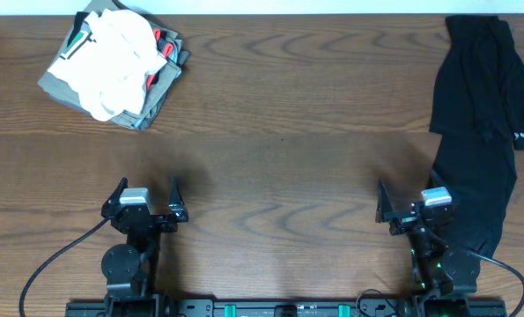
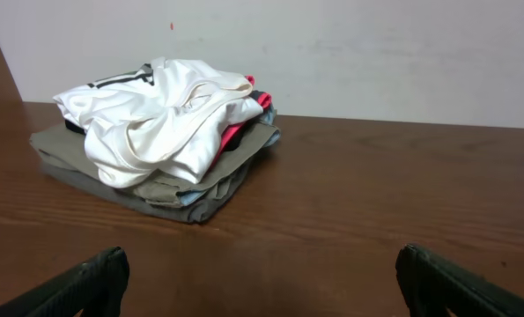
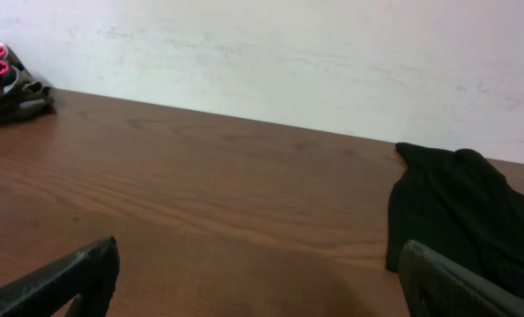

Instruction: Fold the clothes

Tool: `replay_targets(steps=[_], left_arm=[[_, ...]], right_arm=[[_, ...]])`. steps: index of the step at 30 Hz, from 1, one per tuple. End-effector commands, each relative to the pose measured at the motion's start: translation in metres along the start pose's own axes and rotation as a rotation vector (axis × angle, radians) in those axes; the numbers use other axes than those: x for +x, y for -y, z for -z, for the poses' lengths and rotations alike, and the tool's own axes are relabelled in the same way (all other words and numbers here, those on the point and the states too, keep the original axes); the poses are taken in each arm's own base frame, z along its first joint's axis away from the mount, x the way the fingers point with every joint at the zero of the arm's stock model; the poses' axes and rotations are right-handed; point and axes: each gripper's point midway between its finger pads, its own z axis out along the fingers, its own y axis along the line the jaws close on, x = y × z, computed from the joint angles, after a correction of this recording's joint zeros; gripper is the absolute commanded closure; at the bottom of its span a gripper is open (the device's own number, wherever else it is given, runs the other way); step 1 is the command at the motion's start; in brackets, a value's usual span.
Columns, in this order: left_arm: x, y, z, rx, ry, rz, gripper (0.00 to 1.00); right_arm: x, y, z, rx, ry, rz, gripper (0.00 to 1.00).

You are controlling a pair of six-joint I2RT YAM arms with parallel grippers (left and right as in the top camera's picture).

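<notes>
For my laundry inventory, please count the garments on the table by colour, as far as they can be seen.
Black garment: 1
White garment: 1
Red garment: 1
Olive-grey garment: 1
Total: 4 visible; the stack may hide more.

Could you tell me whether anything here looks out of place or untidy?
The black garment lies bunched and unfolded along the table's right edge. The white top piece of the far-left stack is rumpled. Nothing looks spilled or damaged.
</notes>
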Motion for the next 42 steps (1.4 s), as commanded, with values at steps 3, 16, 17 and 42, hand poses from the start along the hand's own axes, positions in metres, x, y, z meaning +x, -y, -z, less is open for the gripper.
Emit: replay_targets(steps=[3,16,17,42], left_arm=[[0.016,0.001,-0.001,0.007,-0.056,-0.004,0.02],[0.016,0.001,-0.001,0.008,-0.056,-0.003,0.02],[0.016,0.001,-0.001,0.008,-0.056,-0.003,0.02],[-0.057,0.041,0.006,0.211,-0.045,0.024,0.02]], right_arm=[[0.001,-0.001,0.000,-0.004,-0.002,0.001,0.01],[0.001,-0.001,0.000,-0.004,-0.002,0.001,0.01],[0.001,-0.001,0.000,-0.004,-0.002,0.001,0.01],[-0.096,-0.006,0.016,-0.028,0.273,0.094,0.01]])
